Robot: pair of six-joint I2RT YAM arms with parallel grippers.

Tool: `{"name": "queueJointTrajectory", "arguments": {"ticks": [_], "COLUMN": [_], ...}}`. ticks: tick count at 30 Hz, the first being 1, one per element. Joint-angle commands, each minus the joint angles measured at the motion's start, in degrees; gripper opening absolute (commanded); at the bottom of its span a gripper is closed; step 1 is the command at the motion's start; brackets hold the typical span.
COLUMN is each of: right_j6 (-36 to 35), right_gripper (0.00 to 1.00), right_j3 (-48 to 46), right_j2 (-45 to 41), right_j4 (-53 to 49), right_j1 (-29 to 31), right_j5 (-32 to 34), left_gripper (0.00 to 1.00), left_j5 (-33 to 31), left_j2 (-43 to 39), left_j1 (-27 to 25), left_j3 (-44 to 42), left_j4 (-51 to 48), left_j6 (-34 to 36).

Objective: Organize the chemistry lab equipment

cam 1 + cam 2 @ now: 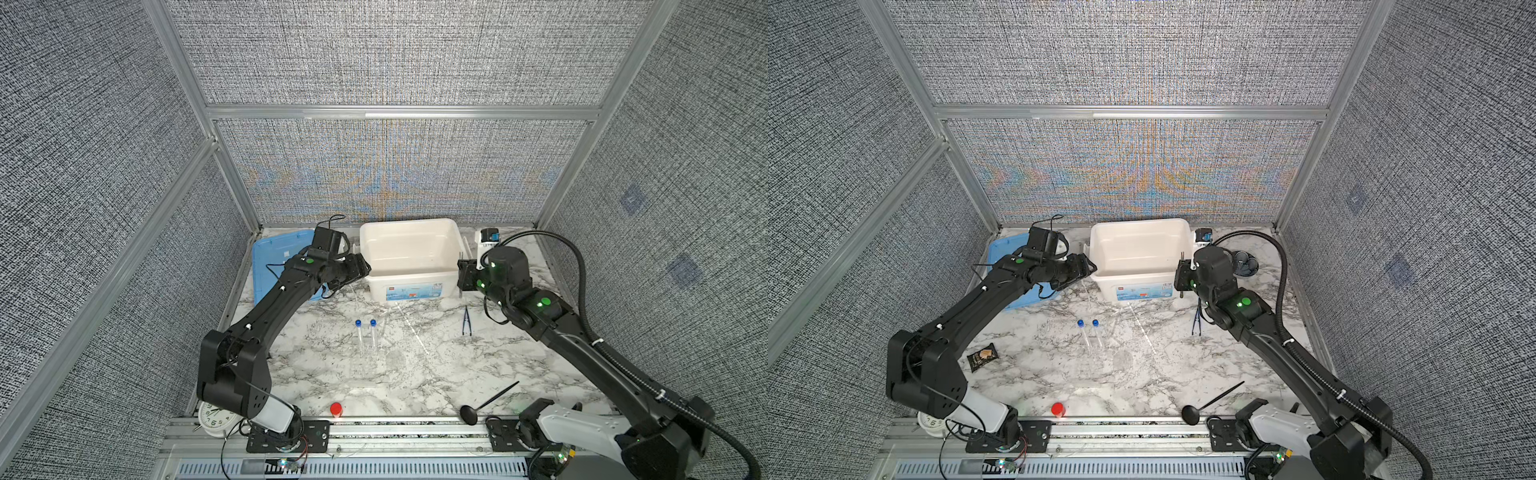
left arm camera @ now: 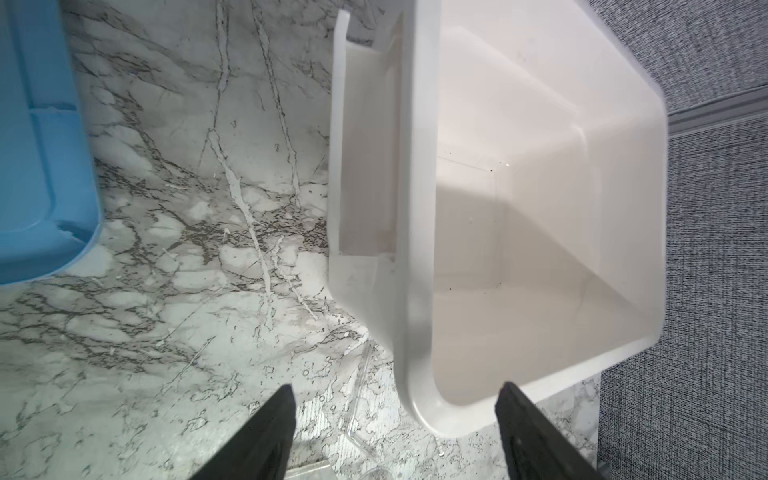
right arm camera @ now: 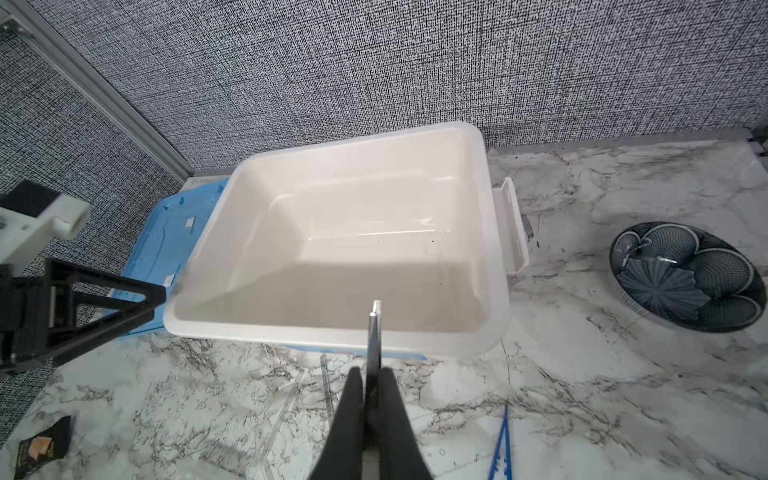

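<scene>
The right claw (image 3: 371, 372) pinches the silver tweezers (image 3: 375, 328) over the near edge of the white tub (image 3: 332, 333) — next it should reach in and let go — while the left claw (image 2: 395, 388) hangs open and empty.

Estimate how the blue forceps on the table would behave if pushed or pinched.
The blue forceps look thin and light: a push would probably slide them, not roll them. Their legs splay apart, so a pinch would likely spring them shut.

2 tubes (image 1: 365, 334) lie in frt of bin (image 1: 409, 286), forceps (image 1: 467, 321) to rt.
</scene>
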Motion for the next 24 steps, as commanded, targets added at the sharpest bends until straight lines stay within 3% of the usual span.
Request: {"name": "queueJointTrajectory", "arguments": {"ticks": [1, 3, 7, 14, 24], "right_j6": [-2.45, -3.72, -6.79, -11.16, -18.15], "right_gripper": [0.06, 0.06, 0.06, 0.06, 0.06], "right_j3": [2.39, 4.55, 9.35, 19.28, 30.99], "right_j2": [2.74, 4.95, 10.35, 21.78, 34.7], "right_j4": [1.2, 0.84, 0.55, -0.58, -4.56], "right_j1": [-1.55, -2.17, -3.07, -3.03, -3.08], "right_j5": [-2.26, -2.54, -3.96, -8.36, -11.12], "left_gripper": [0.7, 0.69, 0.56, 0.51, 0.47], "left_j5": [-1.36, -3.05, -5.3, -7.83, -6.53], "left_j2": [2.65, 4.27, 7.0, 10.12, 13.23], "left_j1": [-0.25, -0.5, -0.7, -0.85, -0.89], "left_j3": [1.62, 2.58, 5.87, 10.94, 15.9], "left_j4": [-2.84, -3.39, -6.33, -12.74, -16.17], "left_j6": [1.33, 1.89, 3.82, 5.68, 9.29]}}
